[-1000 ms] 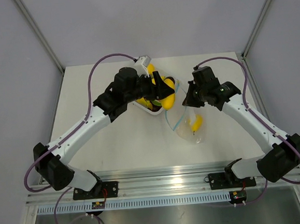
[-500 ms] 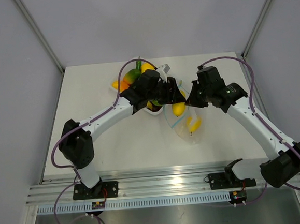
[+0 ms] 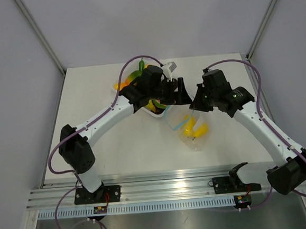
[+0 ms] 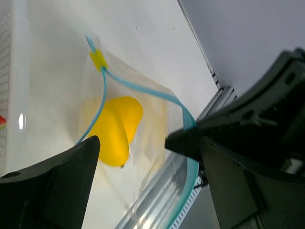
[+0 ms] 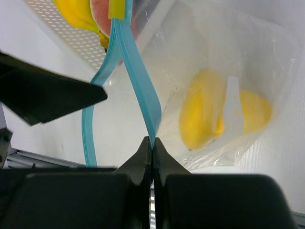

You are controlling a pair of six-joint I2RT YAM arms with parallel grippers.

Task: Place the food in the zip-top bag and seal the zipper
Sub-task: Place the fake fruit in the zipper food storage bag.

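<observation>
Shows the right gripper [image 5: 152, 143] pinched shut on the light-blue zipper [image 5: 140, 81], holding the mouth of the zip-top bag [image 5: 267, 57] lifted and gaping, just beside the white tray [image 5: 71, 40]. Shows the left gripper [image 4: 132, 143] spread wide and empty above that mouth. Counts two yellow pieces of food [image 5: 205, 114] already inside. Leaves, by appearance, more food in the tray to load, then the sealing.

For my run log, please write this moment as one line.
left claw: open, empty, above zip-top bag mouth | right claw: shut on zipper | zip-top bag: unsealed, two yellow food pieces inside
</observation>
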